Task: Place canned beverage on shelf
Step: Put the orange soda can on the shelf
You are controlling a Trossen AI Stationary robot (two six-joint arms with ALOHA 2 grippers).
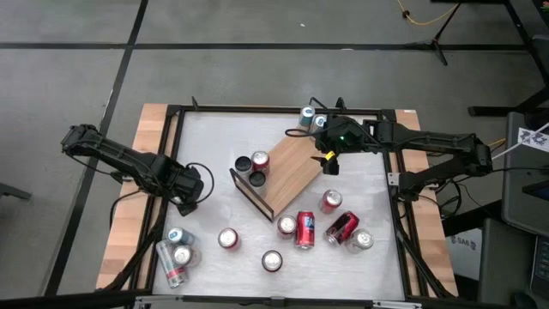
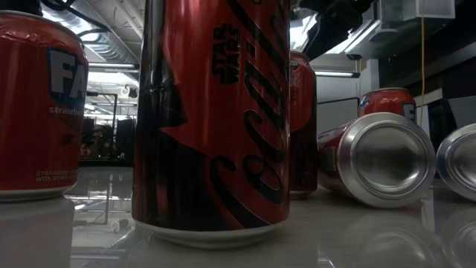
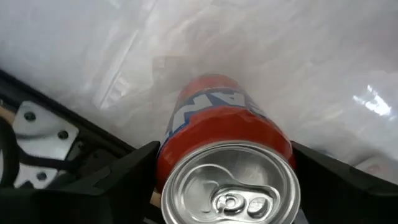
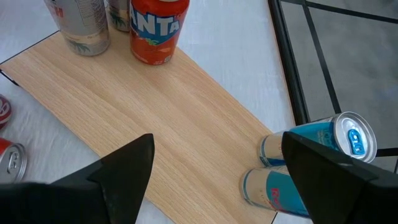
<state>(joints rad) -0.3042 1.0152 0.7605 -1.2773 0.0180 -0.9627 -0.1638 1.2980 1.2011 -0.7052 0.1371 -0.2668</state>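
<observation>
The shelf, a light-wood board, lies slantwise in the middle of the white table. Three cans stand at its left end, among them an orange Fanta can and a silver can. At the table's left edge my left gripper points down, closing on an orange can whose silver top faces the camera. My right gripper hangs open above the shelf's far right end, with nothing between its fingers. My left gripper has the orange can between its two fingers, one on each side of the can's wall near the top rim. The fingers come from above, pointing down, and the can stands upright between them. Whether its bottom rests on the table I cannot tell.
Two blue cans stand on the shelf's far right end. Several loose cans stand or lie along the near half of the table, among them a red Coca-Cola can and a cluster at near left. The black table frame runs close beside the left gripper.
</observation>
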